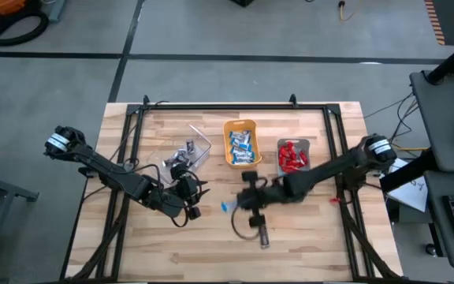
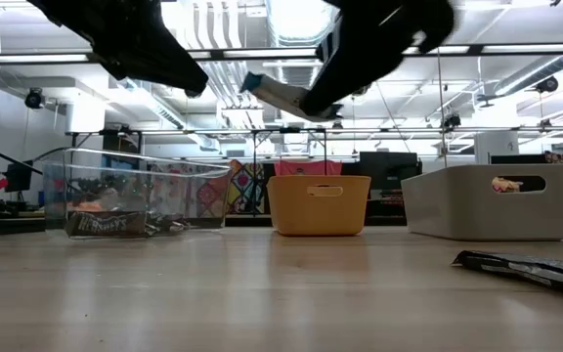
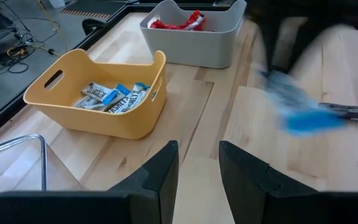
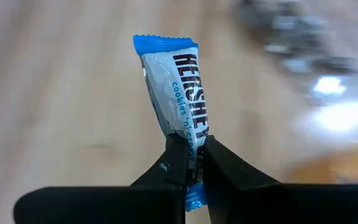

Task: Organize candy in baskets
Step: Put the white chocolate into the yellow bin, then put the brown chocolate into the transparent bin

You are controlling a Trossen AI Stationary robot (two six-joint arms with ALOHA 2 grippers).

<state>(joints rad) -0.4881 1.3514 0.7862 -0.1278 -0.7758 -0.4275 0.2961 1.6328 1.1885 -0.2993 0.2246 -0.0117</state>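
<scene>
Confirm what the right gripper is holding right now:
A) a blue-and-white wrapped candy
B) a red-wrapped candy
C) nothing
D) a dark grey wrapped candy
A: the right gripper is clamped on a blue-and-white candy bar, lifted off the table.

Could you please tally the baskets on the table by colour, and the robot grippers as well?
Clear plastic basket: 1
Orange plastic basket: 1
Grey plastic basket: 1
Dark two-finger grippers: 2, left gripper and right gripper
Total: 5
</scene>
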